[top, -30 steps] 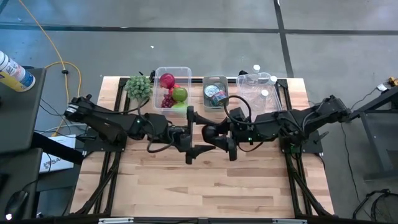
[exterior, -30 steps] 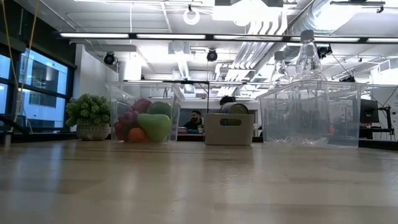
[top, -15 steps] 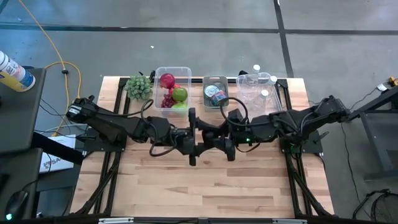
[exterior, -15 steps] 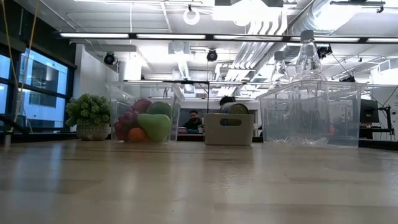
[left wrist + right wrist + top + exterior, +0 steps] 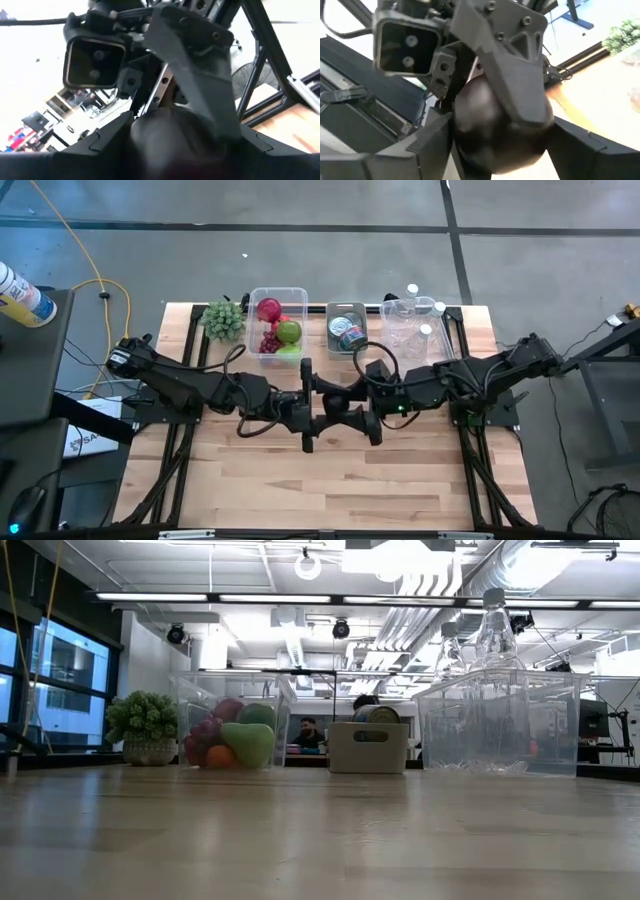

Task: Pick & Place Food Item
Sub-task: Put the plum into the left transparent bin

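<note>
High above the middle of the table my two grippers meet nose to nose. Between them is a dark, round food item [image 5: 495, 127], also seen in the left wrist view [image 5: 170, 132]. My left gripper [image 5: 312, 402] comes from the table's left and is shut on it. My right gripper [image 5: 352, 406] comes from the right. Its own fingers [image 5: 427, 142] stand on either side of the item, slightly apart from it, open. In the low view neither gripper shows. My left gripper pinches the round food item between its two fingers; one grey finger [image 5: 512, 70] lies over the item's rounded side [image 5: 475, 107]. The fingers come level from the table's left. The item is lifted clear, well above the table.
Along the far edge stand a clear bin of fruit [image 5: 277, 325], a small bin with a can [image 5: 346, 330] and a clear bin of bottles [image 5: 412, 325]. A potted plant [image 5: 223, 320] stands left of them. Bare wood [image 5: 330, 480] lies toward the near edge. A person [image 5: 313, 733] sits beyond the table.
My left gripper has stayed beside the right gripper and has closed around the dark item there. The item stays in mid-air between the two grippers.
</note>
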`<action>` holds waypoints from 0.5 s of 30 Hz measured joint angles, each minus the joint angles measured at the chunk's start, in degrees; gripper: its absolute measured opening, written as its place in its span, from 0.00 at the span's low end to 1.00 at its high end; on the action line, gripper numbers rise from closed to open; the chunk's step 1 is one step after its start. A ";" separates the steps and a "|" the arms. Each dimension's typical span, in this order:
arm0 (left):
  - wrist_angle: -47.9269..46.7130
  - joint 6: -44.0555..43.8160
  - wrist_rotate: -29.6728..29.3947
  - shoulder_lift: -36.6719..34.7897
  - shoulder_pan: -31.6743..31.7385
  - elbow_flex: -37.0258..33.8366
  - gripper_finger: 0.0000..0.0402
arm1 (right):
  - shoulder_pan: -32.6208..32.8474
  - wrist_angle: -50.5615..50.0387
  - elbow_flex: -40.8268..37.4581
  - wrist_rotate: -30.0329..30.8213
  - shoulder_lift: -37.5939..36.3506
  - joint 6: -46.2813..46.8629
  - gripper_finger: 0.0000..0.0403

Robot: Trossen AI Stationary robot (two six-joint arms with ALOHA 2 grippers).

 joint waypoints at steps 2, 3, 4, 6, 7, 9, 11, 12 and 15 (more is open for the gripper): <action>-0.09 -1.82 -0.64 -0.04 -0.25 0.02 0.59 | 0.04 0.19 0.00 -0.23 0.00 -0.54 0.72; -0.24 -2.65 -1.00 -0.04 -0.26 0.02 0.59 | 0.04 0.19 0.00 -0.56 0.00 -0.97 0.75; -0.41 -3.62 -1.59 -0.04 -0.26 0.02 0.59 | 0.02 0.19 0.00 -1.41 0.00 -2.14 0.77; -0.49 -6.21 -4.83 -0.14 -0.52 0.06 0.59 | -0.10 0.73 0.00 -3.63 0.00 -5.89 0.81; -0.92 -6.82 -6.61 -0.51 -1.01 0.06 0.59 | -0.15 1.06 0.00 -4.42 -0.09 -7.23 0.82; -3.38 -8.78 -9.17 -1.58 -1.98 0.06 0.59 | -0.11 0.42 -0.04 -3.32 -0.75 -8.91 0.85; -7.14 -11.32 -11.04 -3.09 -1.94 0.04 0.59 | -0.02 -1.75 -0.02 2.06 -2.60 -10.29 0.87; -9.75 -13.08 -12.28 -3.94 -1.77 0.04 0.59 | 0.14 -3.44 0.02 5.78 -3.74 -10.53 0.88; -20.95 -21.76 -12.88 -7.16 0.54 0.01 0.59 | 0.54 -7.48 0.13 17.90 -6.14 -10.23 0.89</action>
